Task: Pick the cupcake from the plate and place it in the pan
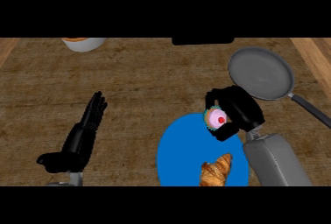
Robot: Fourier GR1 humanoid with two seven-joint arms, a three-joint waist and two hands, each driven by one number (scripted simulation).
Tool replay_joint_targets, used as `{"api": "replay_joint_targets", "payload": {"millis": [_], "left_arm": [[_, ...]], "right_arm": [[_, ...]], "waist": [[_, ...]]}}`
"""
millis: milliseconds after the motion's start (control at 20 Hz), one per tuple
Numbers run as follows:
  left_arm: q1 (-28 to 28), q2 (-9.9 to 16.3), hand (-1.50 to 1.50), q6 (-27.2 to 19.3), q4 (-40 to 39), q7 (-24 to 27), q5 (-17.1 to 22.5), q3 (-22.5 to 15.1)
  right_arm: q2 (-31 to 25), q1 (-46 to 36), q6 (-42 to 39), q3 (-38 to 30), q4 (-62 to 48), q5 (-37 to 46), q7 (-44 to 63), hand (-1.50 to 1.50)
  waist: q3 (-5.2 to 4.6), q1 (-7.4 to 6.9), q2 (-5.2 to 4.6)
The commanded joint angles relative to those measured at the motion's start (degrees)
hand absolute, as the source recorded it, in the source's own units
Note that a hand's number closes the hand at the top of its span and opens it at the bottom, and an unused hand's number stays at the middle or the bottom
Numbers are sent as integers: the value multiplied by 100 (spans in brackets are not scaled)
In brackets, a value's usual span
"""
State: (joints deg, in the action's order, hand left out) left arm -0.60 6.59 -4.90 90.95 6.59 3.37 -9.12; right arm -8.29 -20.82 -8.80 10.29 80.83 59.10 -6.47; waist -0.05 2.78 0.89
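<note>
The right hand curls around the cupcake, holding it above the far edge of the blue plate. The pick looks done; carrying it to the pan beyond the plate remains. The left hand rests open, well left of the plate.

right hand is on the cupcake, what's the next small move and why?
Probably lift it and carry it toward the pan. The right hand is curled round the cupcake at the blue plate's upper edge, and the pan sits just beyond, with nothing between. The croissant stays on the plate.
</note>
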Motion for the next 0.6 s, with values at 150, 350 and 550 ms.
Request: {"api": "replay_joint_targets", "payload": {"millis": [150,350,550], "left_arm": [[86,-205,0,-102,-499,331,-127,-14],[299,44,0,231,-237,60,79,145],[209,-65,0,186,20,-93,4,5]], "right_arm": [[409,1133,109,-241,2571,-194,1183,150],[448,1006,-214,-925,2852,-715,1613,150],[456,657,72,-1669,2206,-1220,1528,150]], "waist": [[-4,30,-29],[3,-196,-76],[7,-281,-91]]}}
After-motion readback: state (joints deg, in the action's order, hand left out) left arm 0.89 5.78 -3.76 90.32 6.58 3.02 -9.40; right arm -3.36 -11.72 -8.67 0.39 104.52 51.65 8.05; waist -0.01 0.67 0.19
